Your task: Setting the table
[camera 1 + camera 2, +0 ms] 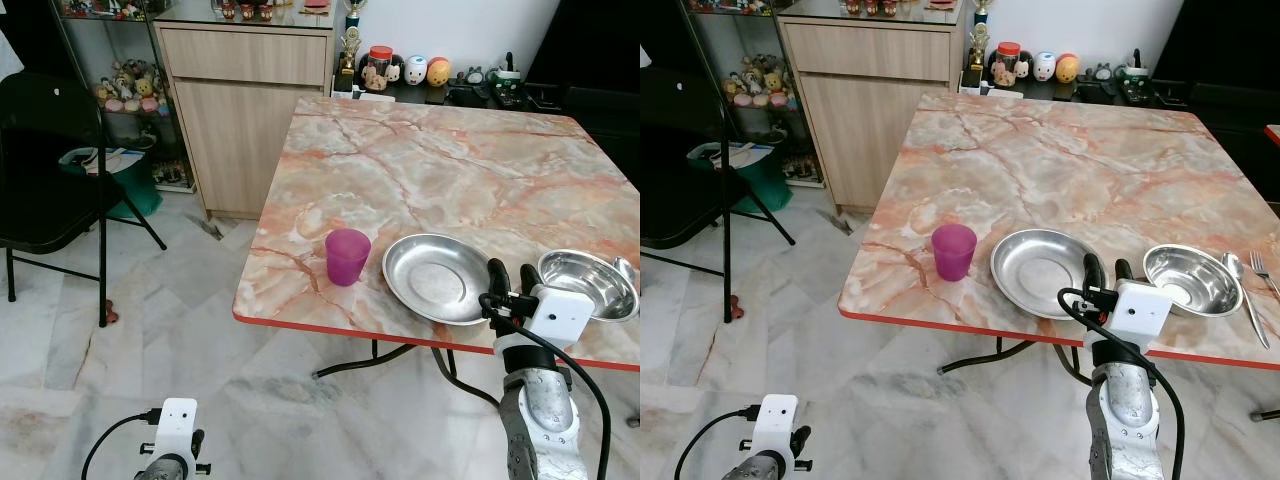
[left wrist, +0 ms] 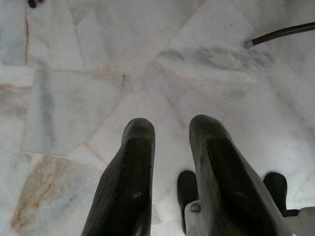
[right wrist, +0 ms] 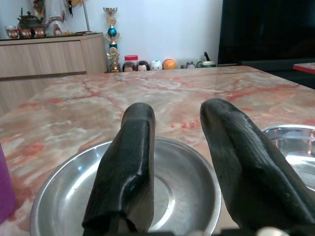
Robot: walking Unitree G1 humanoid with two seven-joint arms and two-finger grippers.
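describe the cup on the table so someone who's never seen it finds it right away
Start at the marble-patterned table with the red rim. Along its near edge, left of the shallow steel plate and steel bowl, stands the cup. It is the one purple plastic piece; its neighbours are shiny metal.

The square marble-patterned table point(image 1: 420, 170) is pink and orange with a red edge. The small plastic cup point(image 1: 347, 256) is purple. The round steel plate point(image 1: 436, 277) and steel bowl point(image 1: 587, 283) are silver.
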